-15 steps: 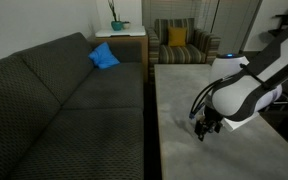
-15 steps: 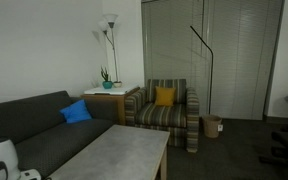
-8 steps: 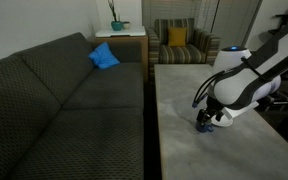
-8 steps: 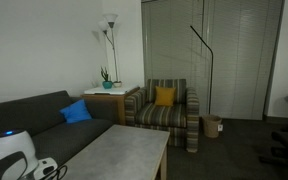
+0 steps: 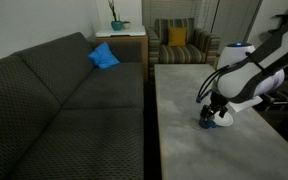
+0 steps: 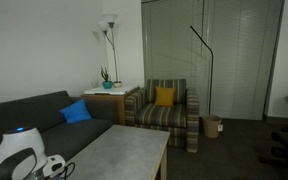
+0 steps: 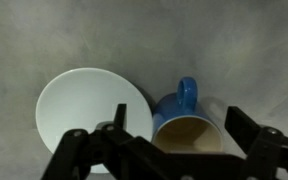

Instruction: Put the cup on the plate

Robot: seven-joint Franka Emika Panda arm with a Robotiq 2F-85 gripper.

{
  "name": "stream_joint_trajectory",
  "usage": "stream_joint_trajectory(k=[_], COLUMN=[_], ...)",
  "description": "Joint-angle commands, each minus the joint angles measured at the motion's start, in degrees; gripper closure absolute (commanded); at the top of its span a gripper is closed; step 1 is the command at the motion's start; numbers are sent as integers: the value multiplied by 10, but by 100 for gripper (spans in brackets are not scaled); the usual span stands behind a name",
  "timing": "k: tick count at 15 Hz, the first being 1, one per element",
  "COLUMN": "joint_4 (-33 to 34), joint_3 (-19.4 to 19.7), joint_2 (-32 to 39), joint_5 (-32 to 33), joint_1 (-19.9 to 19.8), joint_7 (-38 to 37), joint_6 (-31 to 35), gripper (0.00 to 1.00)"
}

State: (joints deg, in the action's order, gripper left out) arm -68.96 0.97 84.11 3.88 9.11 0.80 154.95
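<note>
In the wrist view the dark blue cup (image 7: 187, 128) with a tan inside stands upright on the grey table, its handle pointing to the top of the view. The white plate (image 7: 84, 118) lies right beside it on the left, touching or nearly touching. My gripper (image 7: 176, 120) is open and low over the cup. One finger is over the plate's edge and the other is right of the cup. In an exterior view the gripper (image 5: 213, 120) is down at the table with the blue cup (image 5: 209, 125) under it. I cannot make out the plate there.
The grey table (image 5: 184, 110) stretches between a dark sofa (image 5: 64, 100) and the robot base. A striped armchair (image 5: 181, 43) with a yellow cushion and a side table with a plant (image 5: 117, 25) stand at the far end. The arm's white body (image 6: 14, 160) fills a corner of an exterior view.
My arm has moved along the table toward its far end. The gripper has come down over the cup. The cup has shifted a little toward the table's far end; the plate has not moved.
</note>
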Motion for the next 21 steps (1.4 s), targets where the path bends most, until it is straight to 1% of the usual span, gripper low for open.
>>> stream_joint_trajectory(k=[1,4,5,6,9,11,18,19,20,21], joint_4=[-3,-4,-2,-2,-4,-6,-6,-9,-8,-10], joint_3=[-23,-31,-8,-5,26,37,40,31,30,29], joint_2=[0,2,3,4,4,4,4,4,4,4], joint_5=[1,-1,3,2,5,5,4,5,4,4], joint_1=[-2,1,15,18,38,44,49,37,35,35], joint_7=[9,6,-18,-25,-70,-89,-112,-96,-95,-95], joint_6=[-31,-40,-30,-27,-13,-12,-15,-12,-13,-13], gripper=[0,0,0,0,0,0,0,6,9,22])
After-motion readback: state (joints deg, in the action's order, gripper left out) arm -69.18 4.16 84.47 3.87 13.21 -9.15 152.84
